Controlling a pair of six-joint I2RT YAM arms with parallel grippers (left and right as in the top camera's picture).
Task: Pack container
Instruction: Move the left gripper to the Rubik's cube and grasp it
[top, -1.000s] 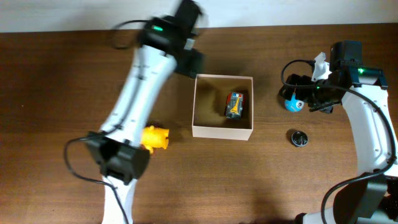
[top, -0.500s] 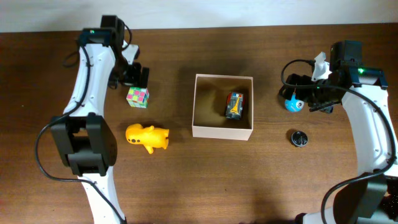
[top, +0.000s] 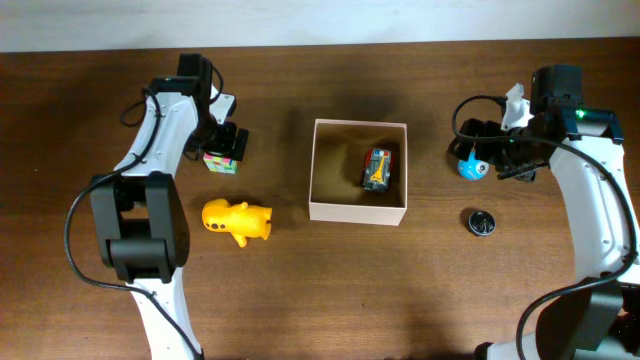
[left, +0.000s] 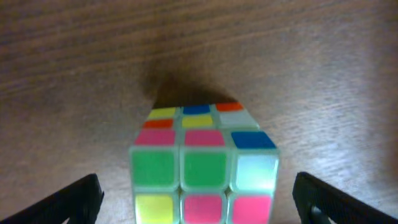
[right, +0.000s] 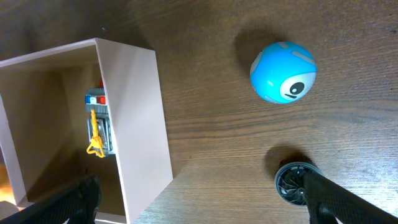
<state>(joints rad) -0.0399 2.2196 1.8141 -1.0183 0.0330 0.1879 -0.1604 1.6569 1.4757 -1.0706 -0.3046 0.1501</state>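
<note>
Container (top: 357, 212) was recorded near the middle of the wooden table (top: 400, 290), upright and open side up, with thin white walls and a tan inside. One small toy vehicle (top: 378, 168), grey and red with an orange part, was seen lying inside it, toward the right wall.

Left gripper (top: 222, 142) was found over the far left part of the table, directly above a multicoloured puzzle cube (top: 221, 158). From the left wrist view the jaws were seen spread wide. A dark fingertip (left: 74, 199) was placed on either side of the cube, and bare wood showed between each tip and the cube. Nothing was grasped.

A yellow toy figure (top: 238, 221) was noted on the table nearer the front edge, apart from both cube and container.

Right gripper (top: 497, 150) was held right of the container, jaws released and nothing held between them. A blue ball (top: 472, 167) with an eye mark was seen just beside it. A small black round item (top: 481, 221), possibly a wheel or cap (detail too small), was logged nearer the front.
</note>
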